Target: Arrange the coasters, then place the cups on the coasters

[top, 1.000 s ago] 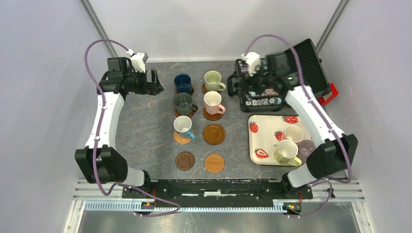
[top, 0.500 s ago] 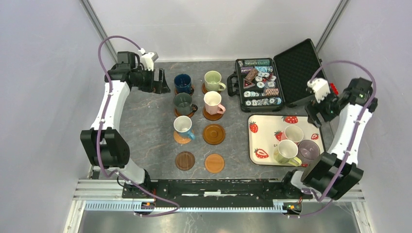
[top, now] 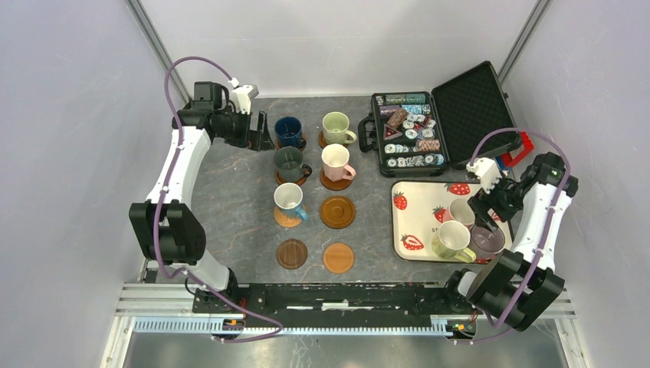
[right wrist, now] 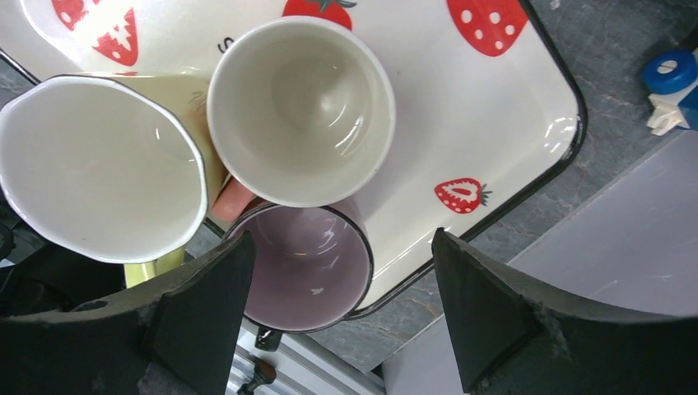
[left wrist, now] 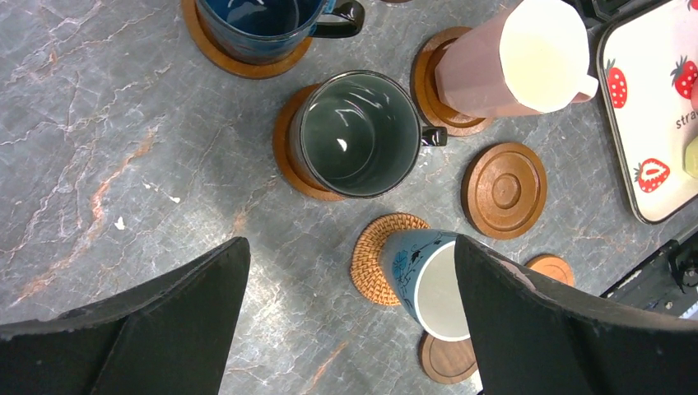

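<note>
Left claw (left wrist: 350, 247): spread wide, nothing held.
Right claw (right wrist: 342, 239): held open, empty, positioned over mauve cup (right wrist: 300, 276) on tray (right wrist: 510, 99).

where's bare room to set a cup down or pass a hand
Widest bare table lies left of the light blue cup and the dark coaster. A narrower strip runs between the two empty right-column coasters and the strawberry tray, whose left end is also bare. Crowded: three cups huddled at the tray's right under the right gripper.
</note>
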